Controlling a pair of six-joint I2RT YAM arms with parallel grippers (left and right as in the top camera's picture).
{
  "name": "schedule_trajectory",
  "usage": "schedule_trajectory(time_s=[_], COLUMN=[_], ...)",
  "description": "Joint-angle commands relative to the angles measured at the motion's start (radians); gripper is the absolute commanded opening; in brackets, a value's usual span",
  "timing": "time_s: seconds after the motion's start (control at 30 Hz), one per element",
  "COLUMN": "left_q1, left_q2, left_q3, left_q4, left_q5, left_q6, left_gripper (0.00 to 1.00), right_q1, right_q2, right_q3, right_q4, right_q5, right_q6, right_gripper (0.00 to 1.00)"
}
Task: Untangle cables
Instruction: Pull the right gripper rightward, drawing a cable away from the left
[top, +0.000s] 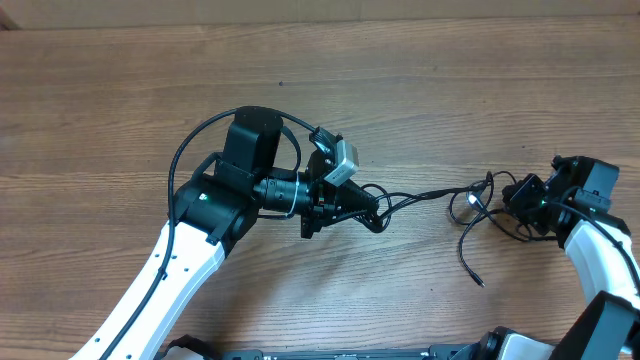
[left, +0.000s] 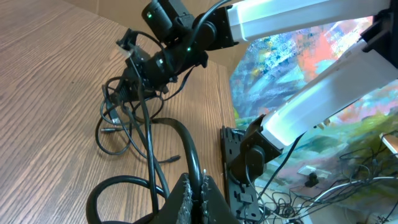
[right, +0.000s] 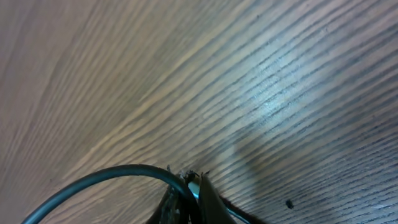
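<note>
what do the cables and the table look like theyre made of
cables: probably rubber or plastic jacketing, black, slightly glossy; they bend into loose loops.
table: wood or wood-look laminate, brown, semi-matte; grain lines run across it, with soft glare in the right wrist view.

surface: brown wood-grain table (top: 420, 90) | past near table edge: colourful painted sheet (left: 280, 68) | near right: loose floor wires (left: 348, 186), blurred

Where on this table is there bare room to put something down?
Bare table runs along the whole far edge beyond both arms, and on the left side outside the left arm. Crowded: the cables stretch between left pincer and right pincer, with loops and a loose end trailing toward the near edge.
</note>
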Motion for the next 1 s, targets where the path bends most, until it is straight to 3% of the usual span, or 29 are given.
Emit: schedule_trajectory(time_s=[0.0,0.33,0.6,0.97], left_q1=[0.031,0.071,0.071,0.069], left_q2=[-0.014,-0.014,-0.014,-0.011], left_q3=[0.016,0.016,0.016,0.015], left_q4=[0.008,0.006,0.008,0.005], left_q5=[0.077,0.110,0.105,0.082], left_q6=[0.019,0.019,0.079,0.079], left_gripper=[0.04,0.04,0.04,0.04], right_q1=[-0.015,-0.032,-0.186,-0.155], right_q2=[0.026,0.031,0.031,0.031], right_q3=[0.011,0.011,0.011,0.011], right_q4=[0.005,0.019,-0.001,-0.104], right_q5=[0.071,0.069,-0.029,-0.092], right_q6=[0.015,0.053,0.079,0.071], right_gripper=[0.04,0.04,0.04,0.04])
